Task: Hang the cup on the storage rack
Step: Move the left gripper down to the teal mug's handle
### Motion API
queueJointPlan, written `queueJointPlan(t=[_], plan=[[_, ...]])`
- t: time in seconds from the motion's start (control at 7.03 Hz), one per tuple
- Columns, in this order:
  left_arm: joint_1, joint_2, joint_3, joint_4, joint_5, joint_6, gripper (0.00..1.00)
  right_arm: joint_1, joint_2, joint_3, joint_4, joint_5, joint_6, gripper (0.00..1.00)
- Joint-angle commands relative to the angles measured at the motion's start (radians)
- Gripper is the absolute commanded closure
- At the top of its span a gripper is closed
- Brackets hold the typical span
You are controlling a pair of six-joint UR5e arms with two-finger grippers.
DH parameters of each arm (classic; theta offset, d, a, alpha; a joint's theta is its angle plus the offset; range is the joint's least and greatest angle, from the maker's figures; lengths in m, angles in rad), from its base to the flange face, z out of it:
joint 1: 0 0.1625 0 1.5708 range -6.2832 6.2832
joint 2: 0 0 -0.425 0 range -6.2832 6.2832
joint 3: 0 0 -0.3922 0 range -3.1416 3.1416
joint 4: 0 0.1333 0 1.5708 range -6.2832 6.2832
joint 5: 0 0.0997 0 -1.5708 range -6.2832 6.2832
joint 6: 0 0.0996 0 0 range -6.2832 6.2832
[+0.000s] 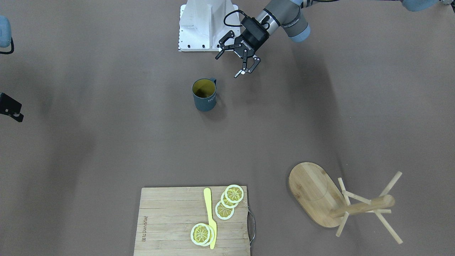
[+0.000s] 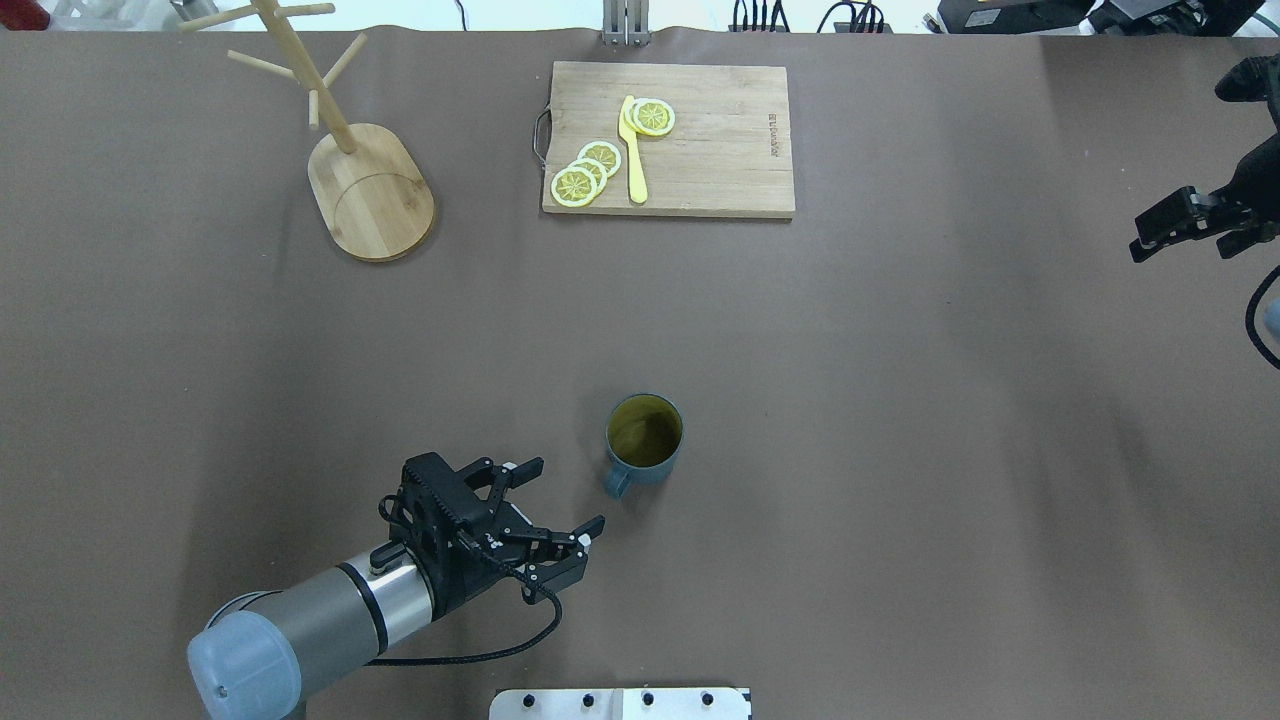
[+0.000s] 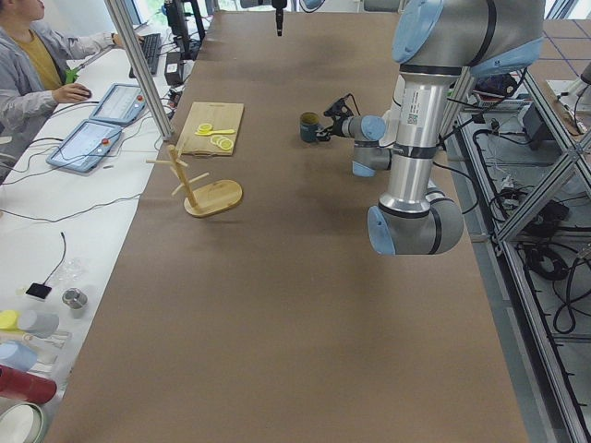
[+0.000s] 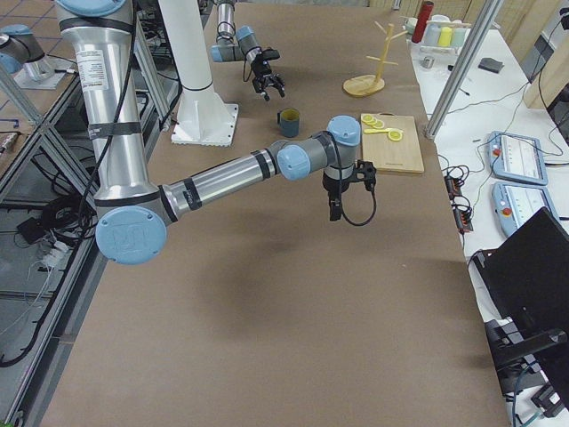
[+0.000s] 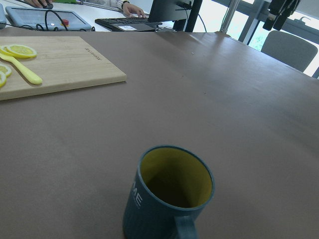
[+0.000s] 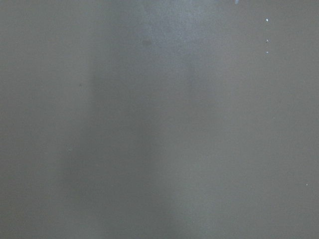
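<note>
The dark teal cup (image 2: 644, 440) stands upright near the table's middle, yellow-green inside, its handle (image 2: 618, 485) turned toward my left gripper. That gripper (image 2: 566, 495) hovers open just short of the handle, touching nothing. In the front view the cup (image 1: 204, 94) sits below and left of the left gripper (image 1: 227, 65). The left wrist view looks down into the cup (image 5: 169, 194). The bamboo storage rack (image 2: 370, 190) stands at the far left, its pegs bare. My right gripper (image 2: 1150, 240) hangs at the right edge, far off; it is open.
A wooden cutting board (image 2: 700, 140) with lemon slices (image 2: 585, 172) and a yellow knife (image 2: 632, 150) lies at the far middle. The white robot base plate (image 1: 206, 25) is on the near side of the cup. A person sits at a side desk (image 3: 28, 55).
</note>
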Motion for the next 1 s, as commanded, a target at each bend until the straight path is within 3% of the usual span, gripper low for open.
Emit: queueJointPlan(t=[0.0, 0.28, 0.85], plan=[[0.011, -0.02, 0.063, -0.047, 0.023, 0.014, 0.03, 0.001, -0.001, -0.009, 0.003, -0.005, -0.001, 0.0], [0.011, -0.092, 0.118, -0.047, 0.023, 0.042, 0.03, 0.001, -0.001, -0.009, 0.006, -0.008, -0.001, 0.0], [0.002, -0.108, 0.129, -0.053, 0.023, 0.086, 0.05, -0.001, 0.001, -0.009, 0.006, -0.006, -0.001, 0.0]])
